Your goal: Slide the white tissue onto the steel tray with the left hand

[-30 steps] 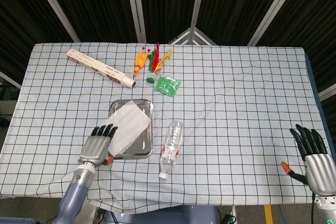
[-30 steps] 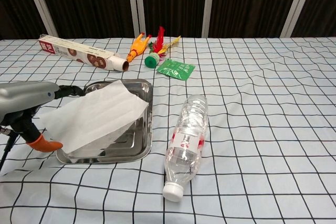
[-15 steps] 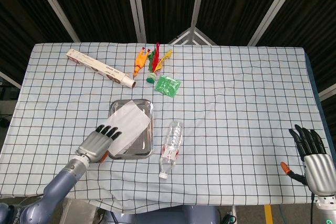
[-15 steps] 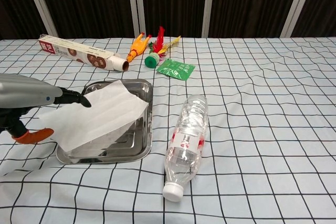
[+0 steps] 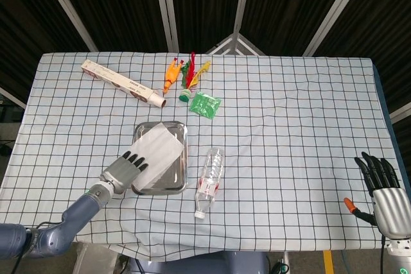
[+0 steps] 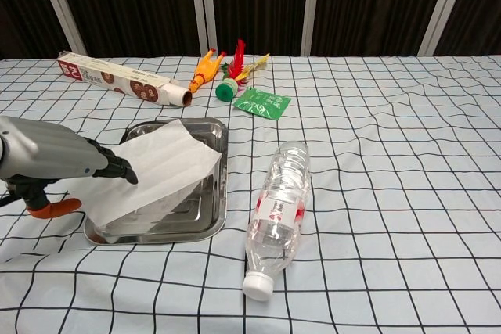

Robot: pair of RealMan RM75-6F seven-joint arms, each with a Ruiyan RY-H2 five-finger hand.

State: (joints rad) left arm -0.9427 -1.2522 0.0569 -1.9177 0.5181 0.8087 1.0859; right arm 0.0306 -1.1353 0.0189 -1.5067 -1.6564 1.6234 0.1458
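Note:
The white tissue [image 5: 158,149] lies tilted across the steel tray [image 5: 171,181], with its left edge reaching past the tray's left rim. My left hand [image 5: 123,170] sits at that rim with its fingers stretched out flat, fingertips [image 5: 137,159] touching the tissue's left edge. In the chest view the left hand [image 6: 59,160] comes in from the left, its dark fingertips [image 6: 125,172] on the tissue [image 6: 160,163], which slopes up over the tray [image 6: 221,193]. My right hand [image 5: 384,189] hovers above the table's near right corner with its fingers spread, holding nothing.
A clear plastic bottle [image 5: 210,181] lies just right of the tray. At the back are a foil box [image 5: 122,83], a rubber chicken [image 5: 171,75], a shuttlecock [image 5: 190,81] and a green packet [image 5: 205,104]. The checked cloth [image 5: 295,126] covers the table.
My left hand has moved right and forward up to the tray's rim. The right hand has stayed put.

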